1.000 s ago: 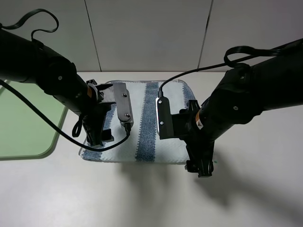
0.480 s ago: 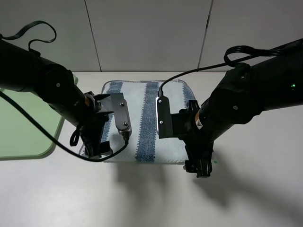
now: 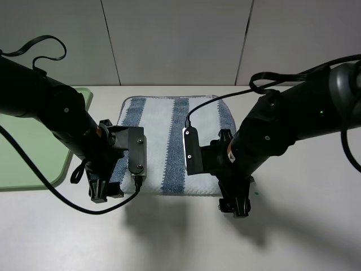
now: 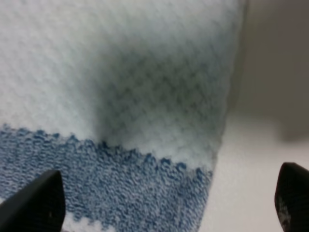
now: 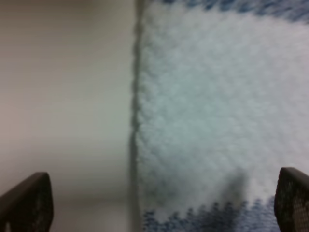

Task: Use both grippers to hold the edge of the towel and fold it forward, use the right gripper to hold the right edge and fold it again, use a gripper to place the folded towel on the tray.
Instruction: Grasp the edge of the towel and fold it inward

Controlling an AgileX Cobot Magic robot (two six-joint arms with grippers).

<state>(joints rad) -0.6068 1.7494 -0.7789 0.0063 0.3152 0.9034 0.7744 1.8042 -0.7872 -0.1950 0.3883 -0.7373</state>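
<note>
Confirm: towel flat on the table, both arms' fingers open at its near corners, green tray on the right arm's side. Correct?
No. The tray is on the left arm's side of the towel, as the exterior high view shows. The rest holds: towel flat, left fingers and right fingers open at its near corners.

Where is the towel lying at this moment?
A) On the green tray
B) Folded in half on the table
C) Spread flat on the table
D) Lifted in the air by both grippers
C: the towel lies open and flat on the table, with all its stripes showing, and the tray sits off to its left in the exterior view.
</note>
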